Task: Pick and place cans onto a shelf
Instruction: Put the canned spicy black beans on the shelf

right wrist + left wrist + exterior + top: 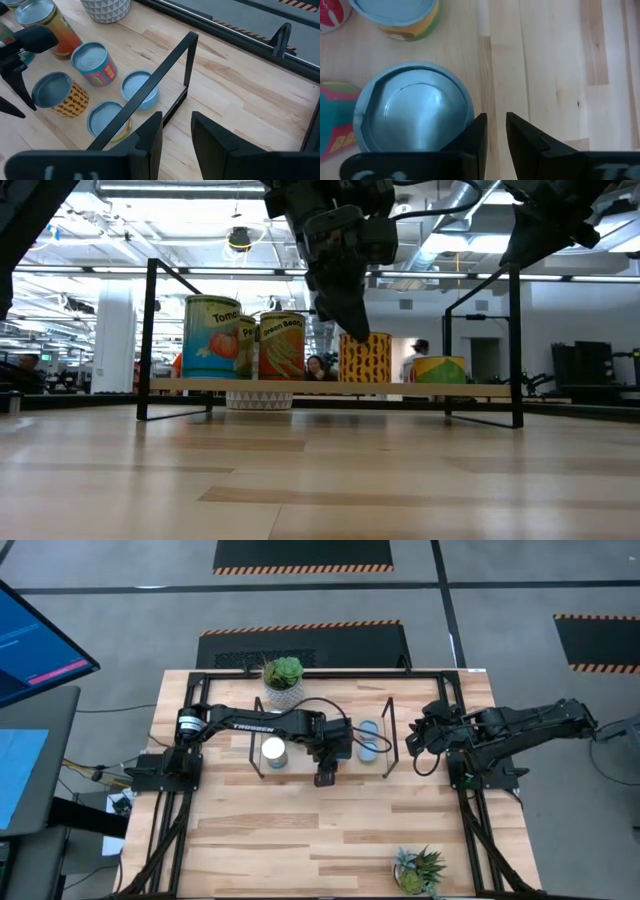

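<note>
Several cans [90, 62] already stand on the shelf [300, 387], among them the yellow-patterned can [60, 95]. Poised just above that can, the left gripper [325, 777] has its fingers slightly parted and grasps nothing. Judging from this, the release is done; it should rise straight up so neither finger tips the can. At the shelf's right end the right gripper [175, 132] waits, empty, fingers apart.
</note>
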